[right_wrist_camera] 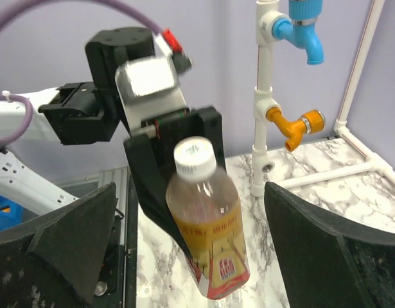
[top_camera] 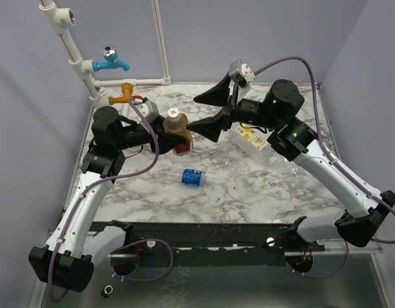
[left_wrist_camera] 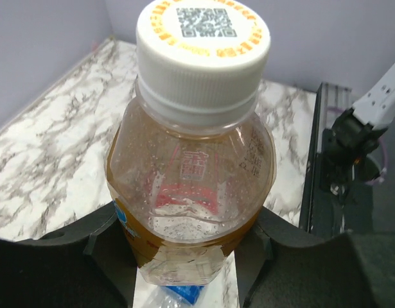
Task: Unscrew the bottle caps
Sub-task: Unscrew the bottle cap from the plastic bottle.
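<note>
Pinching the upright amber bottle (right_wrist_camera: 210, 237) in our left pincer (left_wrist_camera: 187, 263), we see its cap (right_wrist_camera: 194, 158), probably just ahead of our spread right pincer (top_camera: 211, 113).

The amber bottle (left_wrist_camera: 191, 192), its white cap (left_wrist_camera: 202, 38) screwed on and uppermost, sits clamped in the left gripper (left_wrist_camera: 191, 253). The blue-labelled bottle (top_camera: 194, 177) lies on its side, well apart from that gripper.

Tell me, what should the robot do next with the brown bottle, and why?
Probably ease the right gripper forward and close it around the cap. The left gripper is shut on the bottle, the cap is on, and the right gripper's jaws stand wide open, facing it.
</note>
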{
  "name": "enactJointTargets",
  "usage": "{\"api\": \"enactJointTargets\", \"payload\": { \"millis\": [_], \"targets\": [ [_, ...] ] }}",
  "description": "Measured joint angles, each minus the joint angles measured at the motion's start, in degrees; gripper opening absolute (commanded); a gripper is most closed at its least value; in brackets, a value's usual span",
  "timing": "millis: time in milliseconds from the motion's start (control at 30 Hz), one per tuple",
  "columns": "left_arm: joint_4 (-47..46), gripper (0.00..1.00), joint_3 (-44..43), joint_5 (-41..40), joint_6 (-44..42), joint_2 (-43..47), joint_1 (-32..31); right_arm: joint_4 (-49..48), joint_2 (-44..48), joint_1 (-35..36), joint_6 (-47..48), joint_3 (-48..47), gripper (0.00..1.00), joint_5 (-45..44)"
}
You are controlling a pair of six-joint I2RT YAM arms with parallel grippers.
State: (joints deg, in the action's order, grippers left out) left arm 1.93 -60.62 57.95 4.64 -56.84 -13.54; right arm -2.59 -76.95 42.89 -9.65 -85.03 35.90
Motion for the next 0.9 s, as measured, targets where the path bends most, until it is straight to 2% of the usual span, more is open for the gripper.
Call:
{"api": "enactJointTargets", "payload": {
  "millis": [133,233,367,533,600,700,833,900],
  "targets": [
    [6.23,0.16,3.41,-3.76,-9.86,0.44,-4.00,4.15,-1.73,0.00,1.77,-2.49,0.91,0.66],
    [8.70,0.17,3.96,-7.04,-13.79,0.39,-7.04,6.05,-4.66,0.00,1.70,-2.97,0.84,0.81],
    [9.49,0.17,3.96,-10.01,-15.39,0.24,-8.35,7.50,-7.39,0.00,0.94,-2.95,0.72,0.31],
    [10.05,0.17,3.96,-12.66,-15.39,-0.20,-8.57,7.32,-6.99,0.02,0.04,-2.45,0.51,-1.36],
    [10.12,0.17,3.96,-13.94,-15.02,-0.44,-8.70,6.93,-6.71,0.11,-0.44,-1.95,0.50,-1.68],
    [10.16,0.17,3.96,-15.12,-14.47,-1.11,-8.72,6.93,-6.62,0.17,-0.61,-1.68,0.56,-2.08],
    [10.19,0.16,3.93,-16.39,-12.94,-2.29,-8.72,6.93,-6.62,0.15,-0.57,-0.48,0.57,-2.67],
    [10.21,0.17,3.93,-16.76,-12.39,-2.67,-8.72,6.97,-6.64,0.15,-0.50,0.35,0.61,-3.41]
  ]
}}
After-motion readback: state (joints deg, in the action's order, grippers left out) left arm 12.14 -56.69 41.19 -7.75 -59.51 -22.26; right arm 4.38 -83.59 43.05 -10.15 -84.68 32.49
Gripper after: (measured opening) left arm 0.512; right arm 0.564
